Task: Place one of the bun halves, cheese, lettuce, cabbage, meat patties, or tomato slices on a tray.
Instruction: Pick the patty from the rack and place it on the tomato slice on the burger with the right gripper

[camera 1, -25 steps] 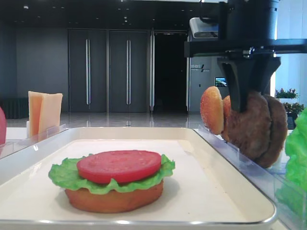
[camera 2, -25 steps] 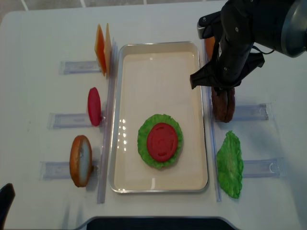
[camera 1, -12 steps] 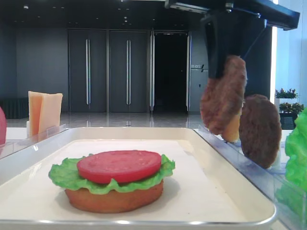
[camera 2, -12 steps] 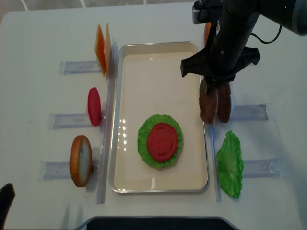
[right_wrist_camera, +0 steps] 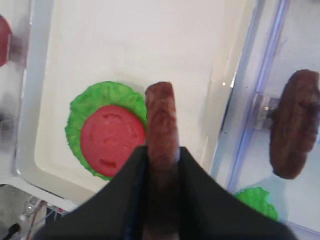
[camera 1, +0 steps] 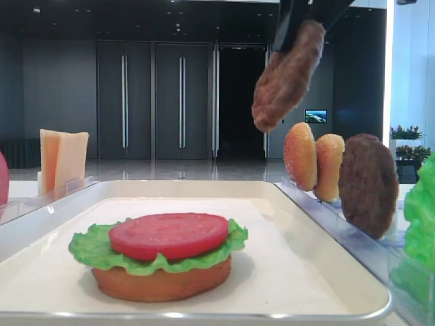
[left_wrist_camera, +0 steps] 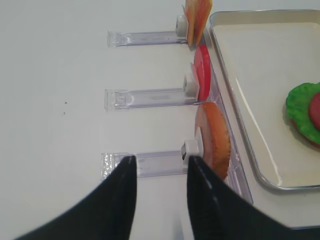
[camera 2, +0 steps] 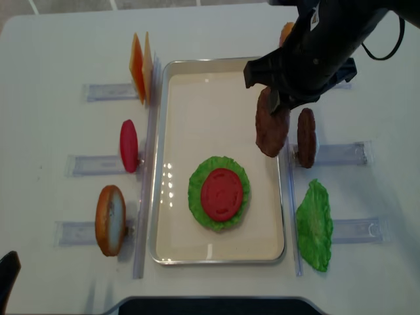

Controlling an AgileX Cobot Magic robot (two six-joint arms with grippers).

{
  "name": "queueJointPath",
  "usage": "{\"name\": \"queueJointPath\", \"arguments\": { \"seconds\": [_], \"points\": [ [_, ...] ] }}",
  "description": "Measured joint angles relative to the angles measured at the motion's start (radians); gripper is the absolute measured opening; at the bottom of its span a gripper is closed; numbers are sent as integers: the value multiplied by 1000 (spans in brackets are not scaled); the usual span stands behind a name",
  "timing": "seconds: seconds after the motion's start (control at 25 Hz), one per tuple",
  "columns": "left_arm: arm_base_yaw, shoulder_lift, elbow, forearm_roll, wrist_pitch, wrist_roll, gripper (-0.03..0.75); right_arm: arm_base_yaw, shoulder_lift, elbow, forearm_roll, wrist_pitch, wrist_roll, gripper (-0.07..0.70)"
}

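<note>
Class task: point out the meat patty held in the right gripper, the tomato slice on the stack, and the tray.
meat patty point(camera 2: 271, 125), overhead view, its flat face.
tomato slice point(camera 2: 222, 194), overhead view, centre of top.
tray point(camera 2: 216, 62), overhead view, far rim.

The far half of the tray point(camera 2: 216, 92), at the upper middle of the overhead frame, is left bare, and open room is offered there. The near half is taken up by a stack of lettuce point(camera 2: 197, 197) and a tomato slice point(camera 2: 222, 194). The right rim is flanked by an upright meat patty point(camera 2: 306, 136) in its clear rack point(camera 2: 341, 154); the left rim by standing cheese point(camera 2: 140, 67), a tomato slice and a bun half point(camera 2: 109, 220). Space above the upper right rim is filled by the right gripper point(right_wrist_camera: 162, 155) clamping a patty point(camera 2: 270, 123).
</note>
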State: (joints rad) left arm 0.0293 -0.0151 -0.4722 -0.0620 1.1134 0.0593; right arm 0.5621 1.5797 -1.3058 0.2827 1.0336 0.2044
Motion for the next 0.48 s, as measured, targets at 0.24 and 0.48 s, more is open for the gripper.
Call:
{"name": "queueJointPath", "arguments": {
  "seconds": [0.24, 0.48],
  "points": [
    [0, 0, 0, 0, 0, 0, 265, 0, -140, 200, 252, -182, -152, 134],
    [0, 0, 0, 0, 0, 0, 265, 0, -175, 345, 511, -306, -386, 134]
  ]
}}
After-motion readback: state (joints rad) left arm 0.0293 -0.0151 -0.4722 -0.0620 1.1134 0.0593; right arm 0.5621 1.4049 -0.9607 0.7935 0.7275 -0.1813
